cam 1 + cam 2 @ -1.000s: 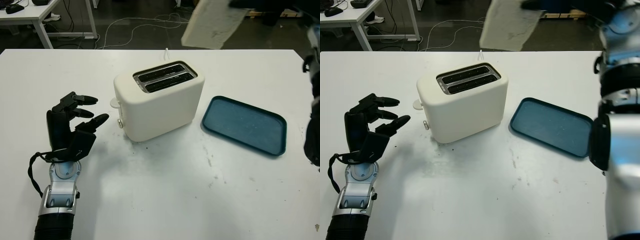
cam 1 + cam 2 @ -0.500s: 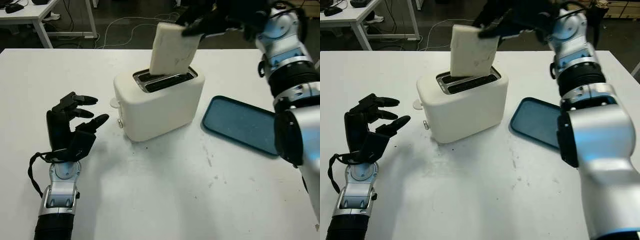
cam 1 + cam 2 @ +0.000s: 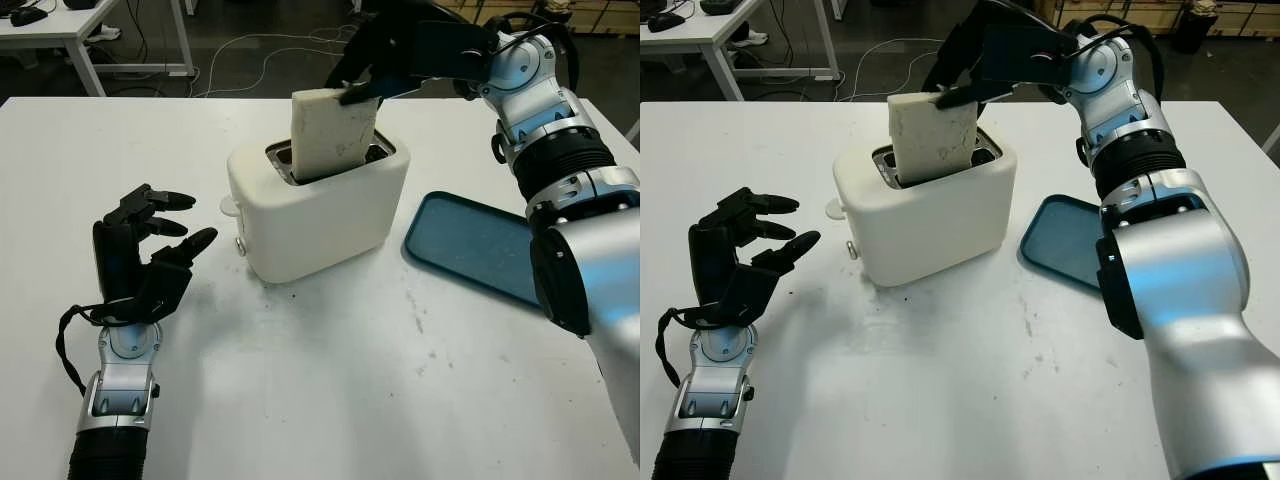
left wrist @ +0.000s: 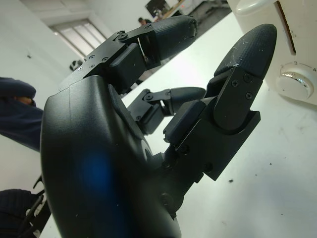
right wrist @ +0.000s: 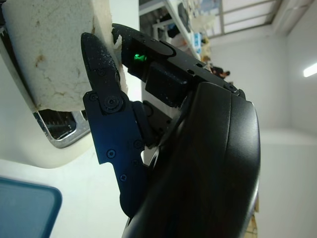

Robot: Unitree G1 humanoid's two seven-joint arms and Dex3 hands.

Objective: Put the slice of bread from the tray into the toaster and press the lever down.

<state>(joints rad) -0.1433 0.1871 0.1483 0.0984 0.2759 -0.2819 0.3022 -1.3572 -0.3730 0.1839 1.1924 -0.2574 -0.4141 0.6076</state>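
A cream two-slot toaster [image 3: 320, 215] stands mid-table, its lever [image 3: 231, 207] and dial on the end facing my left hand. The pale bread slice [image 3: 332, 135] stands upright with its lower edge inside the front slot. My right hand [image 3: 375, 70] reaches in from the far right and is shut on the slice's top corner; the right wrist view shows its fingers [image 5: 106, 99] pinching the bread [image 5: 49, 54] above the slot. The dark teal tray [image 3: 470, 245] lies bare to the right of the toaster. My left hand [image 3: 145, 255] is open, held left of the toaster.
The white table [image 3: 330, 390] has free room in front of the toaster. A white cord [image 3: 270, 55] runs off the far edge to the floor. Another desk [image 3: 70, 30] stands at the back left.
My right hand carried the bread from high at the back right down and left over the toaster. The slice's lower edge has now entered the front slot. My left hand stayed still.
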